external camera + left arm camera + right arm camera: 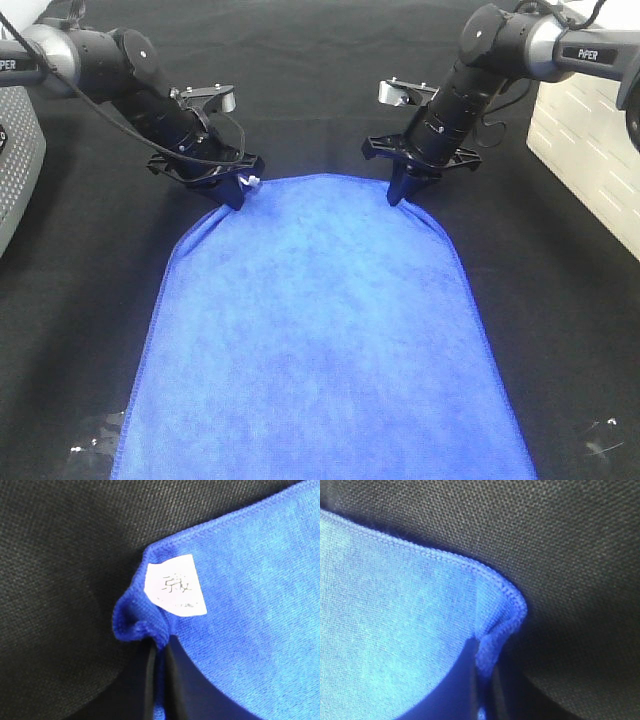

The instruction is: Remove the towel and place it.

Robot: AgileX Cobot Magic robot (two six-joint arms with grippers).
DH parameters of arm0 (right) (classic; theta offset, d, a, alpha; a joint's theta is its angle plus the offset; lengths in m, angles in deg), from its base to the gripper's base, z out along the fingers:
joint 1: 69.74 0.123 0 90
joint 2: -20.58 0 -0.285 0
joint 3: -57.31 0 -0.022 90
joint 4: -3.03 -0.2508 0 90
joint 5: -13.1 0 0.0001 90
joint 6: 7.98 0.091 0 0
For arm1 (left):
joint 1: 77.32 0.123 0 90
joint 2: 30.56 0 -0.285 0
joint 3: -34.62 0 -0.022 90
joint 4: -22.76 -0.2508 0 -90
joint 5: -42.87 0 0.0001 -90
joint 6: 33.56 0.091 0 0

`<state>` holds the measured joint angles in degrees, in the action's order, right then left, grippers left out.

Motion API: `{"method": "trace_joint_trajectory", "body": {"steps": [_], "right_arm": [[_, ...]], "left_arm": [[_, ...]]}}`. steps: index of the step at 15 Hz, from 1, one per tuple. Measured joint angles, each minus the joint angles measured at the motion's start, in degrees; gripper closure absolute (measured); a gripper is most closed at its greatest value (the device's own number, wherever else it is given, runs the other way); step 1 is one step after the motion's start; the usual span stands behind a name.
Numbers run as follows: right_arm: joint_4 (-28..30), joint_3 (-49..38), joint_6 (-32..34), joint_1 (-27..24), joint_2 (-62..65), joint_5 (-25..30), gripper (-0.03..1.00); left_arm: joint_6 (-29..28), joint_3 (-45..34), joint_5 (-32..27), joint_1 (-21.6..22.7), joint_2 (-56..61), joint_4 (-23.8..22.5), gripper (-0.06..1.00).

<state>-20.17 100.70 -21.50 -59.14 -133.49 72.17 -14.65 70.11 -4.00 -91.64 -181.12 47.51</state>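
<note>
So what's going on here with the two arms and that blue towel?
Two robot arms are gripping the blue towel, which is spread on the black cloth. The left hand is shut on the far corner that carries the white tag, and the right hand is shut on the other far corner. Both corners are bunched in the pinch. The rest of the towel lies flat, not yet lifted away.
</note>
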Motion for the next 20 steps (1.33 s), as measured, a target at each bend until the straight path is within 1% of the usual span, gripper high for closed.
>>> {"method": "trace_joint_trajectory", "body": {"steps": [3,5,7,9,13,15,18,20], "right_arm": [[0.0,0.0,-0.9,0.0,0.0,0.0,0.96],[0.0,0.0,-1.7,0.0,0.1,-1.0,0.96],[0.7,0.7,-2.9,0.3,0.2,-2.9,0.96],[2.5,3.7,-3.7,0.3,0.5,-3.8,0.96],[8.7,10.5,-3.7,0.4,1.1,-6.6,0.96],[10.4,11.7,-3.8,0.4,1.1,-9.7,0.96],[11.1,11.8,-4.2,0.4,1.1,-14.2,0.96],[11.1,11.8,-5.8,0.4,1.1,-17.3,0.96]], "left_arm": [[0.0,0.0,0.6,-0.5,0.1,-2.2,0.93],[0.0,0.0,1.6,-0.6,0.2,-3.4,0.93],[0.0,-0.2,4.5,-0.6,0.7,-5.2,0.93],[0.0,-0.3,8.7,-0.6,1.9,-6.5,0.93],[0.6,2.5,15.1,-0.6,2.6,-6.9,0.93],[2.8,4.7,18.3,-0.6,2.6,-6.9,0.93],[4.5,6.1,22.4,-0.6,2.6,-6.9,0.93],[5.5,6.2,24.1,-0.6,2.4,-6.9,0.93]]}}
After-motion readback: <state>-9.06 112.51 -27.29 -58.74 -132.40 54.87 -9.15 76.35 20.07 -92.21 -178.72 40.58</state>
